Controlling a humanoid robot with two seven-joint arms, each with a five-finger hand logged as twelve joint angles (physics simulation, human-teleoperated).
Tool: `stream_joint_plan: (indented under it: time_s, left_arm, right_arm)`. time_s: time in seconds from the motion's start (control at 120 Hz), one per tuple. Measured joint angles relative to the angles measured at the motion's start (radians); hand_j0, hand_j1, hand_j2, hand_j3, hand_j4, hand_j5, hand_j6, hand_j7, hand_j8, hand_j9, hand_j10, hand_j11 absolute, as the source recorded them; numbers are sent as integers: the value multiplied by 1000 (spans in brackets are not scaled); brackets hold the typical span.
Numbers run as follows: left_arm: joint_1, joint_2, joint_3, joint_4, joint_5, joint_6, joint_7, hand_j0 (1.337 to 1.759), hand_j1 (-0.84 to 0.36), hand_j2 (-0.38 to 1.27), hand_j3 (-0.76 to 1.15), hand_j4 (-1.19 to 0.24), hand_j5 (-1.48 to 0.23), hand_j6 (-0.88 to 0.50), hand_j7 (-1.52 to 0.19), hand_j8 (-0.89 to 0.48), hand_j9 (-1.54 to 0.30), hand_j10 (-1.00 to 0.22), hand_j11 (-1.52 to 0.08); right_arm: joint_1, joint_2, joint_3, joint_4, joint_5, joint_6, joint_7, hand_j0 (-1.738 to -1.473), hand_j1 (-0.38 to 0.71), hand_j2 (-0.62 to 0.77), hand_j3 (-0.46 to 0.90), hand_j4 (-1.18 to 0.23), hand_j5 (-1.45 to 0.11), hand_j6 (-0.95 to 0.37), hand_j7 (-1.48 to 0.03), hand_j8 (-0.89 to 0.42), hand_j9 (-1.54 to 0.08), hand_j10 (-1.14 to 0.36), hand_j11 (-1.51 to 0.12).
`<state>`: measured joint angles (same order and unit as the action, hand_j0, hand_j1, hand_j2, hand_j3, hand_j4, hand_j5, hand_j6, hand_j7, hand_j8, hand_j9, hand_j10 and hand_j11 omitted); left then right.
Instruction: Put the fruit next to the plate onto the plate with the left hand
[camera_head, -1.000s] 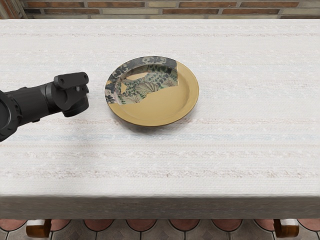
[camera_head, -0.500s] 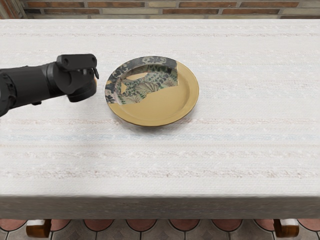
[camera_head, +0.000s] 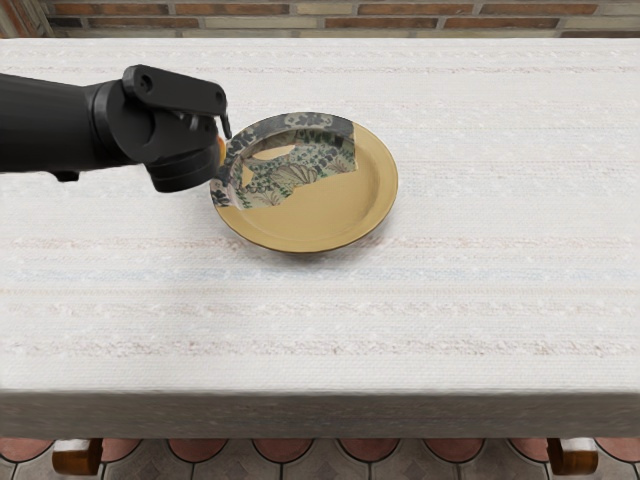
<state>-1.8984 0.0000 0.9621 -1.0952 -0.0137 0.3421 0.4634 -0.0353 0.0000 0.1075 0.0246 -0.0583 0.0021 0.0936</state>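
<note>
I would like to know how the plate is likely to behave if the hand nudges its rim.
The plate looks wide, shallow and flat on the cloth, so it probably would not tip. The textured cloth likely resists sliding. Its glossy surface suggests stiff, breakable ceramic, so the left hand at its rim should be gentle.

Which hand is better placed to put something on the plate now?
The left. The left hand hangs at the left rim of the plate, and its arm comes in from the left edge. The right arm is not in view. The left hand holds something orange.
</note>
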Motion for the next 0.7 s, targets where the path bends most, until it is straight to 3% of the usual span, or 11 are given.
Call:
stream_joint_plan:
  time_s: [0.15, 0.4, 0.7]
  left_arm:
    - [-26, 0, -25, -46, -17, 7, 0, 1654, -304, 620, 0, -812, -1145, -482, -1135, -495, -1108, -826, -1107]
    - [-21, 0, -121, -56, -10, 5, -1, 1654, -330, 671, 0, -808, -1138, -479, -1128, -493, -1103, -823, -1104]
    - [72, 0, -250, -34, 49, 2, -4, 1654, -359, 739, 0, -799, -1136, -467, -1120, -487, -1095, -819, -1097]
  right_arm:
    - [0, 0, 0, 0, 0, 0, 0, -1658, -303, -7, 0, -39, -50, -39, -50, -39, -50, -39, -50]
    - [0, 0, 0, 0, 0, 0, 0, -1658, -303, -7, 0, -39, -50, -39, -50, -39, -50, -39, -50]
    - [0, 0, 0, 0, 0, 0, 0, -1658, -303, -7, 0, -39, -50, -39, -50, -39, -50, -39, -50]
